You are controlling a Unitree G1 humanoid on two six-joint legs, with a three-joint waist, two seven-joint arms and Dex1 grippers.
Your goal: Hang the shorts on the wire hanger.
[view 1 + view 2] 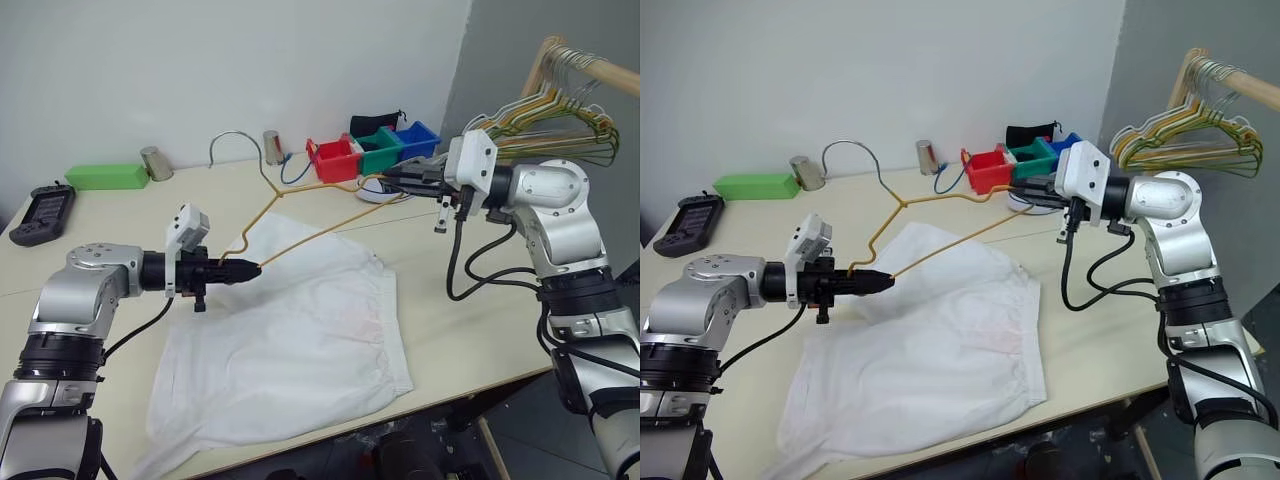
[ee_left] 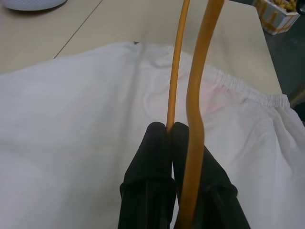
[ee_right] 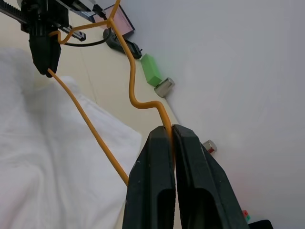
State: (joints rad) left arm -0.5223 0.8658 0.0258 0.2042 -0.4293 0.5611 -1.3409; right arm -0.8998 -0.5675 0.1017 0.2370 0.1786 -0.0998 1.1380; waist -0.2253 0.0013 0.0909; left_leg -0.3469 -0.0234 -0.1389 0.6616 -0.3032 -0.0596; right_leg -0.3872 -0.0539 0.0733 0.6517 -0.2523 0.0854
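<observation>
1. The shorts (image 1: 290, 350) lie spread flat on the desk (image 1: 470, 330), waistband toward the far right, a faint pink patch near it.
2. The wire hanger (image 1: 300, 215) is held up above the shorts, stretched between the two claws — its pale hook (image 1: 232, 145) points toward the far wall.
3. The left claw (image 1: 255, 267) sits at the hanger's left corner, over the far-left part of the shorts. Its black fingers (image 2: 159, 143) are pressed together on the thin wire; the second strand of wire runs just beside them.
4. The right claw (image 1: 392, 180) is at the hanger's opposite end, beyond the far right edge of the shorts. Its fingers (image 3: 159, 157) are pinched tight on the wire — no gap shows between them.
5. The lower bar of the hanger runs diagonally over the shorts' far edge, apart from the cloth.
6. Behind stand red, green and blue bins (image 1: 372, 152), a green box (image 1: 105, 176) and a bunch of hangers on a rail (image 1: 555, 110).
</observation>
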